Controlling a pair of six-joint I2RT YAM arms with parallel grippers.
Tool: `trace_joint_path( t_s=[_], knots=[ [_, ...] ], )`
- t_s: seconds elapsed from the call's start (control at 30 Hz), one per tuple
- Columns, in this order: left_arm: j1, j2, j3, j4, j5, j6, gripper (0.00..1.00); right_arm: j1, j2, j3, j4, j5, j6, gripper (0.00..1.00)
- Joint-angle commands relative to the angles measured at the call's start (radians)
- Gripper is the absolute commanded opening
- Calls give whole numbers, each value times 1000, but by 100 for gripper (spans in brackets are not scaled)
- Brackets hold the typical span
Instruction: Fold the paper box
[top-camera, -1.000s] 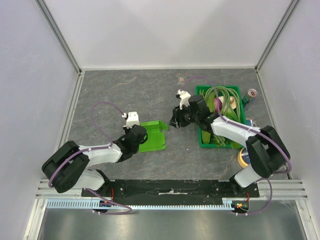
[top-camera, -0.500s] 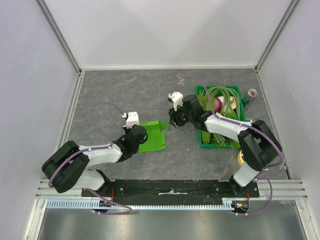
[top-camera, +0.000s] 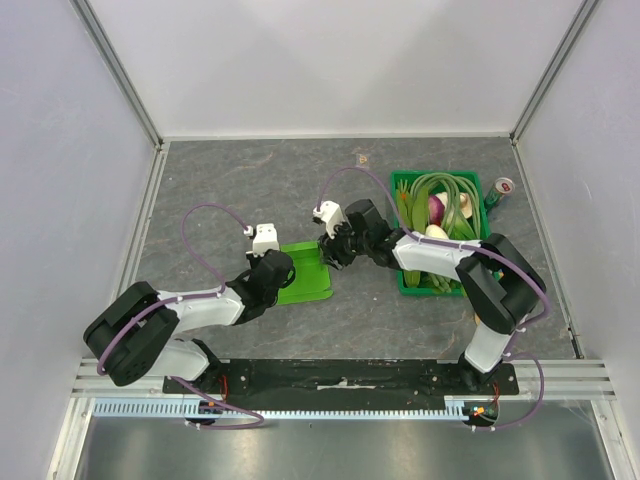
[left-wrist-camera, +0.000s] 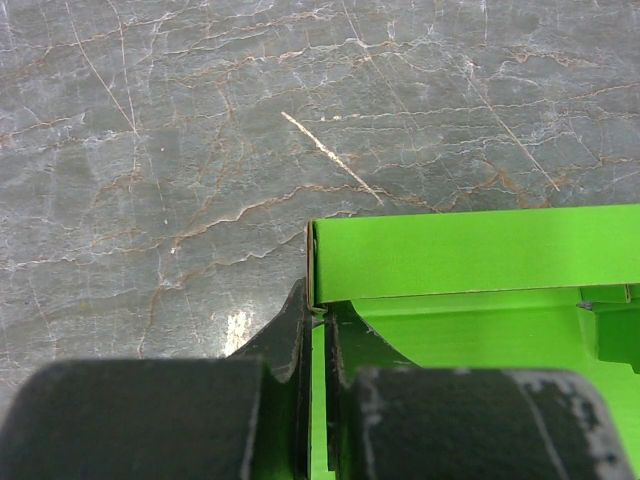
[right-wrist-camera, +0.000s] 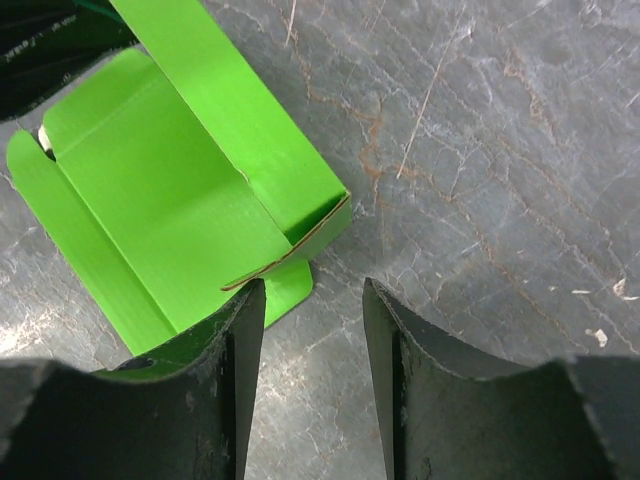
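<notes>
The paper box (top-camera: 305, 275) is a lime-green card blank lying half folded on the grey table, between the two arms. My left gripper (top-camera: 283, 273) is shut on its left edge; in the left wrist view the jaws (left-wrist-camera: 318, 312) pinch the thin card wall of the box (left-wrist-camera: 460, 255). My right gripper (top-camera: 329, 251) is open and hangs just over the box's right corner. In the right wrist view its gripper (right-wrist-camera: 312, 300) stands open, the left finger (right-wrist-camera: 235, 350) over the edge of the box (right-wrist-camera: 170, 190), nothing between the fingers.
A dark-green plastic crate (top-camera: 402, 275) of vegetables stands to the right of the box. A can (top-camera: 500, 188) stands past the crate's far right corner, and a tape roll (top-camera: 484, 314) lies near the right arm's base. White walls enclose the table.
My right gripper has moved left and nearer, from beside the crate to over the box's right corner. The left gripper and the box have stayed in place.
</notes>
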Motion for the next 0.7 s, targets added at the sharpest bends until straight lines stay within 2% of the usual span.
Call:
trace_joint_path(
  t_s=[0.0, 0.4, 0.53, 0.67],
  knots=[
    [-5, -1, 12, -6, -16, -21, 2, 6, -1, -6, 165, -26, 17, 52],
    [-3, 5, 15, -8, -11, -14, 2, 37, 46, -64, 400, 53, 41, 49],
    [-3, 10, 18, -8, -9, -16, 2, 68, 60, -90, 472, 135, 40, 48],
    [-3, 11, 20, -8, -9, -16, 2, 95, 71, -136, 587, 268, 72, 36]
  ],
)
